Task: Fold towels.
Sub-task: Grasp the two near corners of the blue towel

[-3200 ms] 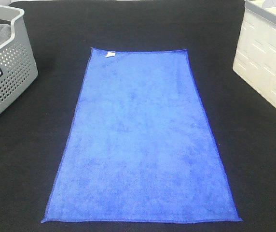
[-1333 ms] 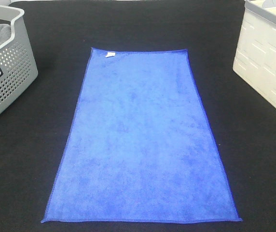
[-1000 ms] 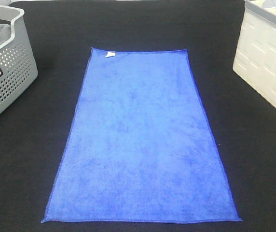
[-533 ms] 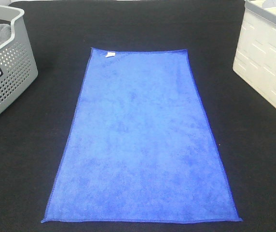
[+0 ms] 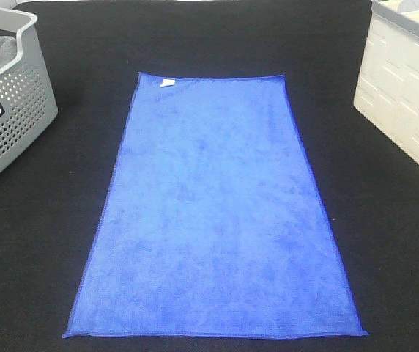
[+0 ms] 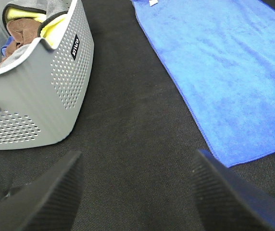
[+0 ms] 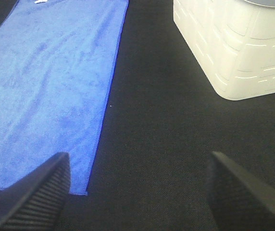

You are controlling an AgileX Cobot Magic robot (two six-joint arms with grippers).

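Note:
A royal-blue towel (image 5: 213, 213) lies flat and unfolded on the black table, long side running away from me, with a small white tag (image 5: 167, 81) at its far left corner. It also shows in the left wrist view (image 6: 224, 67) and in the right wrist view (image 7: 46, 82). Neither gripper shows in the exterior high view. My left gripper (image 6: 137, 192) is open and empty above the bare table, between the grey basket and the towel's near left corner. My right gripper (image 7: 137, 192) is open and empty above the bare table, beside the towel's near right corner.
A perforated grey basket (image 5: 8, 121) holding other cloths stands at the left; it also shows in the left wrist view (image 6: 36, 91). A cream-white crate (image 5: 407, 88) stands at the right and shows in the right wrist view (image 7: 233, 43). Black cloth covers the table (image 5: 48, 242).

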